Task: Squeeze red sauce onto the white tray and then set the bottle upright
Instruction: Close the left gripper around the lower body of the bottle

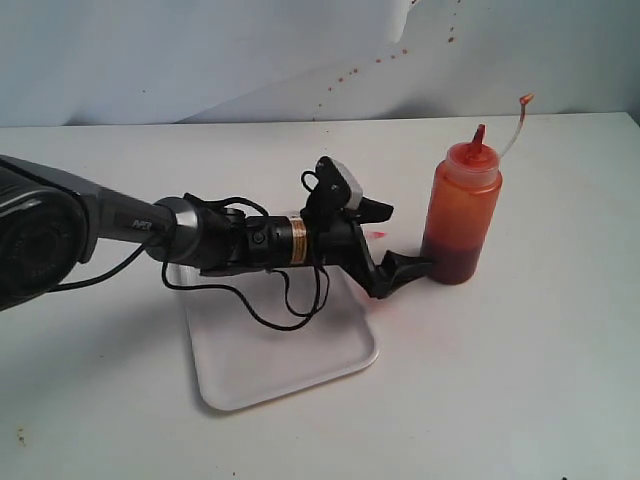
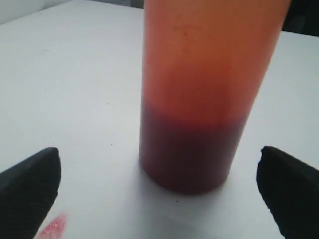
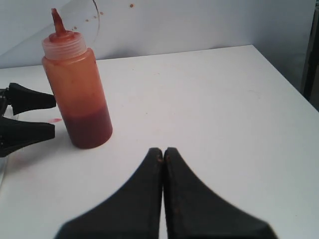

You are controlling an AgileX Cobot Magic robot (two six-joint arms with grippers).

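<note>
The bottle (image 1: pixel 462 215) stands upright on the white table, right of the white tray (image 1: pixel 270 370), with its cap (image 1: pixel 526 99) hanging on its tether. My left gripper (image 1: pixel 398 240) is open just left of the bottle's base, lying sideways and not touching it. In the left wrist view the bottle (image 2: pixel 199 99) fills the middle beyond the spread fingertips (image 2: pixel 42 172). My right gripper (image 3: pixel 163 151) is shut and empty, well short of the bottle (image 3: pixel 79 94). No glossy blob of red sauce shows; the left arm covers part of the tray.
Faint pink smears lie on the table by the left gripper (image 1: pixel 376 235) (image 2: pixel 54 226). The left arm's black cables (image 1: pixel 290 310) hang over the tray. Orange spatter dots mark the back wall (image 1: pixel 345 75). The table's edge (image 3: pixel 286 74) runs well away from the right gripper.
</note>
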